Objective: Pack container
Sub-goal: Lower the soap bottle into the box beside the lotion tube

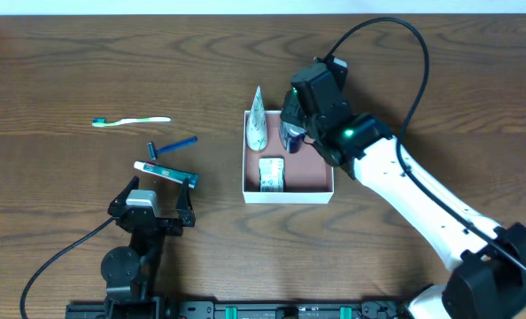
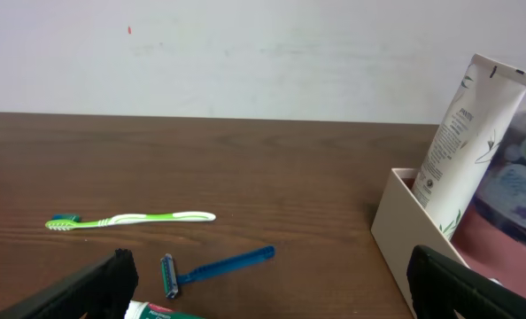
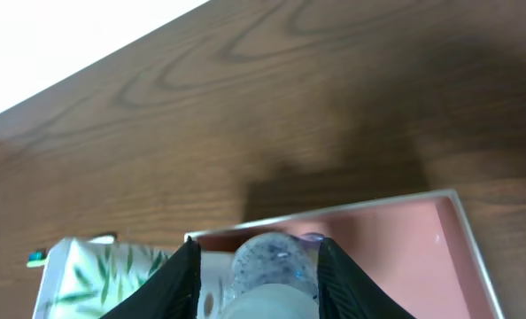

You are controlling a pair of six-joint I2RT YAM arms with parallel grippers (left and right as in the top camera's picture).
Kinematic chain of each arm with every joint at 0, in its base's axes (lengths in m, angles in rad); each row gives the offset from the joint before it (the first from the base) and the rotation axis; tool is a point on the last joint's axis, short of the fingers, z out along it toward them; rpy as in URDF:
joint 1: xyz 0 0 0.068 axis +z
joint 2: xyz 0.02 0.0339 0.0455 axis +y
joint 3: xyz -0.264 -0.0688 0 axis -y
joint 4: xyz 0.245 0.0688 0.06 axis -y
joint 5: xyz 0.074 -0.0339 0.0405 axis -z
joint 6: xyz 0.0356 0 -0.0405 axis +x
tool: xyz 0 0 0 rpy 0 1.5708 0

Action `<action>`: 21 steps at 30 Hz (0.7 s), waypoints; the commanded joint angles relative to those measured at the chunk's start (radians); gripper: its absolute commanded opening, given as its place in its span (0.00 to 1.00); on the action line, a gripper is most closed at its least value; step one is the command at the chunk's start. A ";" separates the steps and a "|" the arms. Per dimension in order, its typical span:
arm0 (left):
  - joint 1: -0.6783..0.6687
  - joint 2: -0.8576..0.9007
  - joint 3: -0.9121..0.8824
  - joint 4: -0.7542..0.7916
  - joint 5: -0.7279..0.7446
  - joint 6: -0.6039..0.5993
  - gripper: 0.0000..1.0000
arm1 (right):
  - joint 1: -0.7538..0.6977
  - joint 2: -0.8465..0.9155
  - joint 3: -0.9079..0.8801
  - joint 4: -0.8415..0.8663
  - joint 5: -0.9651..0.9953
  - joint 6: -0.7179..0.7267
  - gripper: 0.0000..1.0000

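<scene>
The container (image 1: 313, 174) sits on the wooden table (image 1: 68, 53) a little right of centre, its white walls around a pinkish-brown floor. In its far left corner a white tube (image 1: 257, 120) printed with green leaves stands leaning against the wall, and a small packet (image 1: 272, 175) lies against the near wall. The right gripper (image 1: 291, 124) hangs over the far part of the container just beside the tube, its jaws clamped on either side of a small translucent bottle (image 3: 272, 266) with a bluish label; whether the bottle touches the floor I cannot tell. Well to the left above the bare table, the left gripper (image 1: 154, 197) hovers with its jaws spread wide and nothing between them. Just in front of it lies a toothpaste (image 1: 166, 171), beyond that a blue razor (image 1: 173, 146), and farther still a green-and-white toothbrush (image 1: 132, 120).
</scene>
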 commanded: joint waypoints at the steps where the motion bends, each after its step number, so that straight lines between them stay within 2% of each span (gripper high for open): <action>1: 0.005 -0.006 -0.018 -0.032 0.021 0.006 0.98 | 0.020 0.011 0.014 0.034 0.035 0.032 0.18; 21: 0.005 -0.006 -0.018 -0.032 0.021 0.006 0.98 | 0.040 0.068 0.014 0.074 0.071 0.067 0.18</action>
